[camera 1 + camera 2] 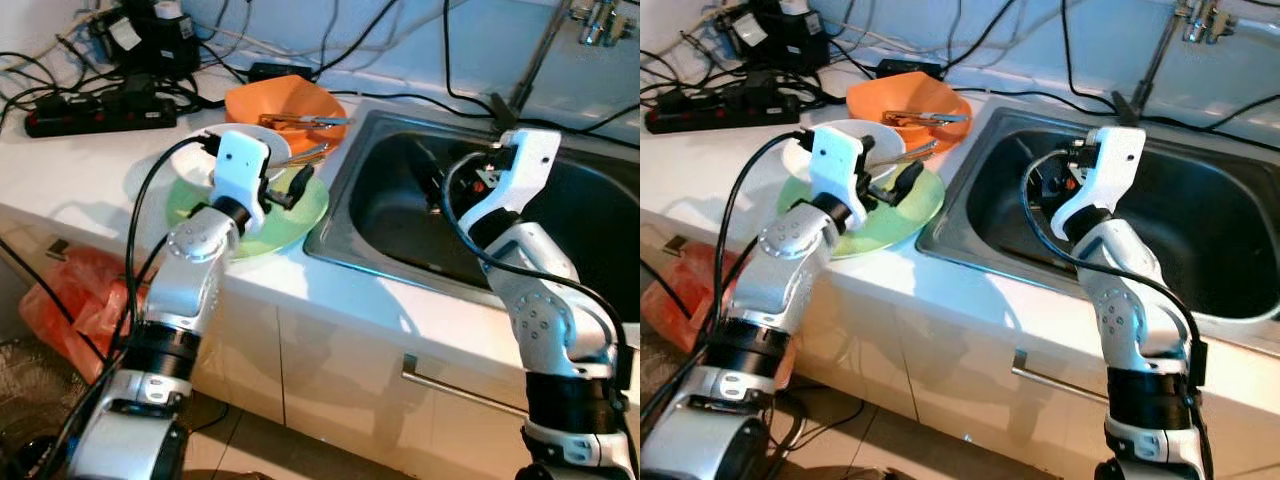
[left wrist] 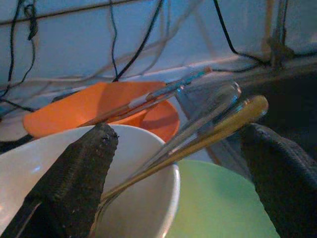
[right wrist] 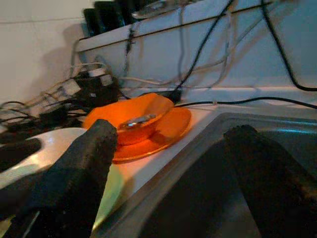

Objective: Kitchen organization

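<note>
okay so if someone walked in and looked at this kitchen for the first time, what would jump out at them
Probably the bright orange bowl at the back of the white counter, with utensils lying in it, and just in front of it a white bowl sitting on a pale green plate. The left tool hangs open right over that white bowl, its fingers either side of the utensil handles. To the right, the right tool is open above the dark steel sink.

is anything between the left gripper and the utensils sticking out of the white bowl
Nothing visible. The left gripper is open, and the utensils rise between its fingers from the white bowl on the green plate.
</note>
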You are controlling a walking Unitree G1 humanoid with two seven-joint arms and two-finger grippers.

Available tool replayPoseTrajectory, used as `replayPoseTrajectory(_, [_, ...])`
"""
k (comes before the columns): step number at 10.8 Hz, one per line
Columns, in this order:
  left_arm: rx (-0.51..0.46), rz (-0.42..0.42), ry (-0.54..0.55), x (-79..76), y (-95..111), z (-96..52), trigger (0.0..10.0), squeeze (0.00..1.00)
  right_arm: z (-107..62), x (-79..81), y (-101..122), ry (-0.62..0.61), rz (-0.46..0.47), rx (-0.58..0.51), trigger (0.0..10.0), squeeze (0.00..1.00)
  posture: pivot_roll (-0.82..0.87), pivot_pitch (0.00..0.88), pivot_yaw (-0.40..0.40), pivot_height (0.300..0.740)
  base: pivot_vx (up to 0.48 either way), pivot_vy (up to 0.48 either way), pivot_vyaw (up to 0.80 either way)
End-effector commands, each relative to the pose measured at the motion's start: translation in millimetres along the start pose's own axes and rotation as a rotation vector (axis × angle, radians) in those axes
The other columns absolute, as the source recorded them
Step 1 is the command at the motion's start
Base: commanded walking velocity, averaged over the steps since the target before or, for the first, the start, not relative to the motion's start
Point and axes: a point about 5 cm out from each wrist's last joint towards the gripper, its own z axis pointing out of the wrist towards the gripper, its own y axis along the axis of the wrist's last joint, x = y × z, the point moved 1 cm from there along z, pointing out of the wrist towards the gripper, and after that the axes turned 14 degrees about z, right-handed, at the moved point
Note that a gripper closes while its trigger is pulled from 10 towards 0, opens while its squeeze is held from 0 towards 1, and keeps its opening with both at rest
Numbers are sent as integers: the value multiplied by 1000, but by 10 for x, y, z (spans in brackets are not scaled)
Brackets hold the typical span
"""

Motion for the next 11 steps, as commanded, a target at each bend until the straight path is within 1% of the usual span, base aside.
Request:
replayPoseTrajectory(1, [-12, 47, -26, 17, 100, 50, 10000, 0, -41, 35, -17, 23, 14, 13, 10000, 0, 59, 49, -3, 740, 0, 0, 0])
replayPoseTrajectory(2, [2, 84, -59, 30, 112, 105, 10000, 0, -85, 118, -79, 80, 24, 60, 10000, 0, 57, 52, 4, 740, 0, 0, 0])
replayPoseTrajectory(3, [-5, 109, -82, 43, 130, 176, 10000, 0, -150, 229, -180, 163, 12, 157, 10000, 0, 53, 55, 12, 740, 0, 0, 0])
replayPoseTrajectory(4, [-17, 114, -100, 51, 151, 225, 6980, 0, -211, 284, -254, 203, 12, 224, 10000, 0, 50, 57, 20, 740, 0, 0, 0])
replayPoseTrajectory(5, [-22, 111, -111, 53, 157, 238, 39, 0, -240, 288, -284, 209, 5, 246, 10000, 0, 48, 58, 25, 740, 0, 0, 0])
replayPoseTrajectory(7, [-30, 102, -139, 45, 134, 235, 0, 0, -268, 281, -301, 203, -6, 260, 10000, 0, 46, 61, 31, 740, 0, 0, 0])
replayPoseTrajectory(11, [-41, 97, -155, 48, 118, 257, 0, 0, -286, 268, -292, 195, -16, 276, 10000, 0, 48, 63, 30, 740, 0, 0, 0])
